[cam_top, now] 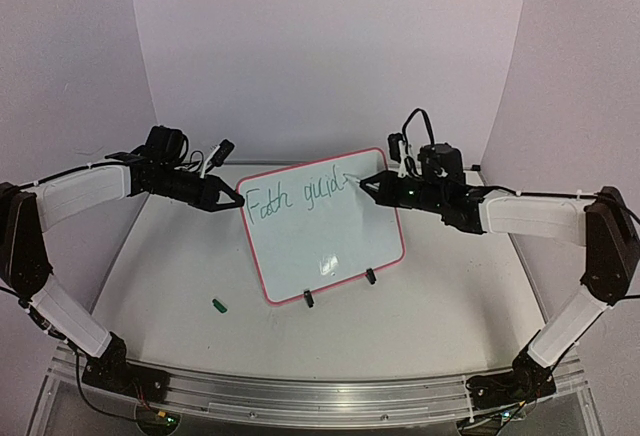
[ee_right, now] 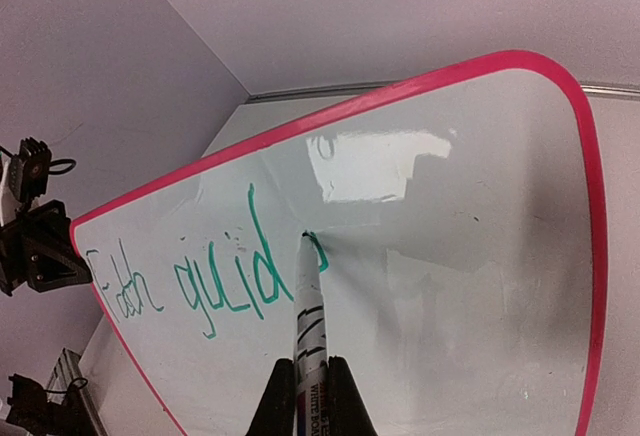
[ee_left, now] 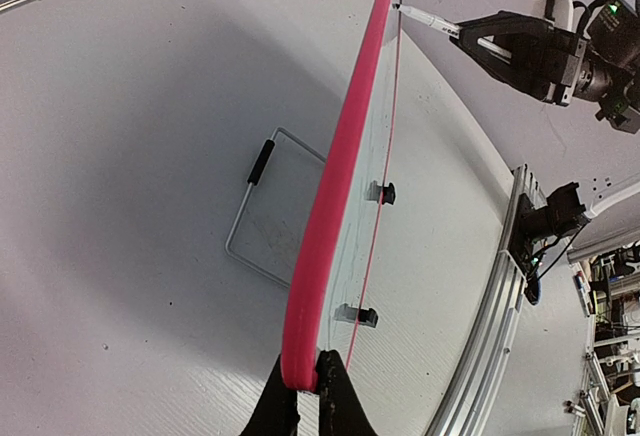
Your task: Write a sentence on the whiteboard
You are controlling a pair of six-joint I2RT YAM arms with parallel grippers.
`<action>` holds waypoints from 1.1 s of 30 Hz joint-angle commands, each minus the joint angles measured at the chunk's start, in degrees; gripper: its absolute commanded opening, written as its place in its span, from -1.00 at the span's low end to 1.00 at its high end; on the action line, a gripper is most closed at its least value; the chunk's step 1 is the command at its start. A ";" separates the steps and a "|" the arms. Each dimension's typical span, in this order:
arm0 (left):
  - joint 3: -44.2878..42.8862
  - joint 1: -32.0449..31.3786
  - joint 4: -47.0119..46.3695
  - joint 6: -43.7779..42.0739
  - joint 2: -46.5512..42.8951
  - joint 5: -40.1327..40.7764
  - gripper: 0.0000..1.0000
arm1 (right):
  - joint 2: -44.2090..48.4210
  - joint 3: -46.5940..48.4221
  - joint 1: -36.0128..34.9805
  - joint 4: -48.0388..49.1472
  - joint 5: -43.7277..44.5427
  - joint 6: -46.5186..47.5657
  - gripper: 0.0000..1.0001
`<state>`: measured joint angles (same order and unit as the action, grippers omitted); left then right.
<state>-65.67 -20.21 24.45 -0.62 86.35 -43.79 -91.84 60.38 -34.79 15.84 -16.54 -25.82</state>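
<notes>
My left jaws pinch the whiteboard [cam_top: 330,246] at nine o'clock; right jaws clamp a marker [ee_right: 308,311], tip on the sentence [ee_right: 222,294].

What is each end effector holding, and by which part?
The left end effector pinches the whiteboard by its rim, near its top corner; the right end effector grips the marker by its barrel, tip on the board.

"Fath guid" on the whiteboard [cam_top: 335,241]
</notes>
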 commanded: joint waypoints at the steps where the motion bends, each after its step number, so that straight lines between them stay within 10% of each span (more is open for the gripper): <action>1: 0.89 -3.09 5.76 -5.20 2.61 3.79 -1.00 | -0.75 0.89 0.22 1.21 -1.75 0.26 -1.00; 33: 0.76 -3.39 5.74 -5.24 2.87 3.80 -1.00 | 6.96 -2.70 0.23 0.26 2.65 0.80 -1.00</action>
<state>-65.67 -20.34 24.43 -0.62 86.35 -43.77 -88.44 55.11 -34.76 15.27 -14.86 -25.92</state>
